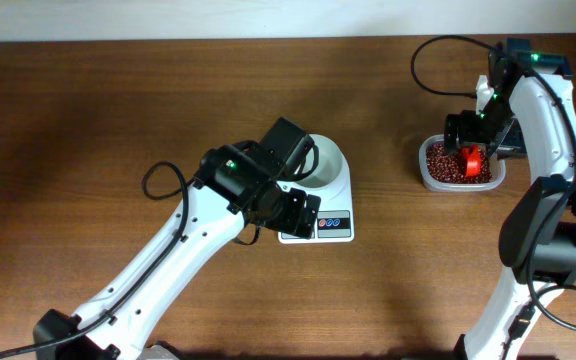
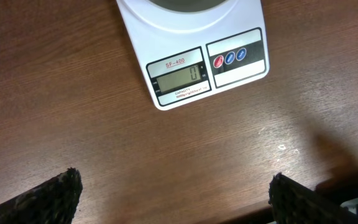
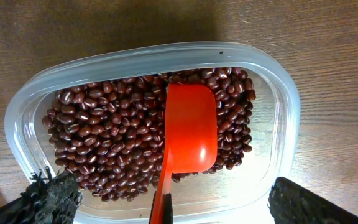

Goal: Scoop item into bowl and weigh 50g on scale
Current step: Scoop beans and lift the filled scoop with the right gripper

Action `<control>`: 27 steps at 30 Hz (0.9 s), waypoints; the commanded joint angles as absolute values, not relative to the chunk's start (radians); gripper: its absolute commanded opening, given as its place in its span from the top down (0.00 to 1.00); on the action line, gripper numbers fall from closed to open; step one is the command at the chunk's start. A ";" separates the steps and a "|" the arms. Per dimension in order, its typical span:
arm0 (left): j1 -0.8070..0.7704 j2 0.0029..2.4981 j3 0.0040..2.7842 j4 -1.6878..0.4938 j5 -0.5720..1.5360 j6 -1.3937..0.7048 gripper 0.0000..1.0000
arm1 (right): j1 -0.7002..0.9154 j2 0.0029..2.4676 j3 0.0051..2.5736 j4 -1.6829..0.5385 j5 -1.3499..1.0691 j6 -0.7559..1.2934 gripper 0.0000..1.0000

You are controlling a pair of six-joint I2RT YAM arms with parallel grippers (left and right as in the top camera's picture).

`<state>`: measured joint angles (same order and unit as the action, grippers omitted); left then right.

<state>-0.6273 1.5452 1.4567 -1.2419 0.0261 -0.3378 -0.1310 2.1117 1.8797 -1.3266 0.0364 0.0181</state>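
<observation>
dark red beans (image 3: 104, 143) fill a clear tub (image 3: 288, 106) on the worktop (image 1: 118, 100), with a red scoop (image 3: 191, 124) lying on them and the right pincer (image 3: 179, 202) spread wide astride its handle. well apart, the white bowl (image 1: 330, 160) sits on the scale (image 2: 166, 28), which reads 0, the left pincer (image 2: 176, 199) wide and empty nearby.

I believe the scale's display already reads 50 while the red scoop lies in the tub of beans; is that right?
Not quite. The left wrist view shows the display of the scale reading 0, not 50. The rest holds: the red scoop lies in the tub of beans.
</observation>
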 commanded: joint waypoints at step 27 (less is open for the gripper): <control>-0.633 1.549 1.456 -1.243 0.020 -0.351 0.01 | -0.126 2.103 1.879 -1.319 0.039 0.004 0.61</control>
<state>-0.6273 1.5452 1.4567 -1.2419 0.0261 -0.3378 -0.1310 2.1117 1.8801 -1.3159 0.0372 0.0006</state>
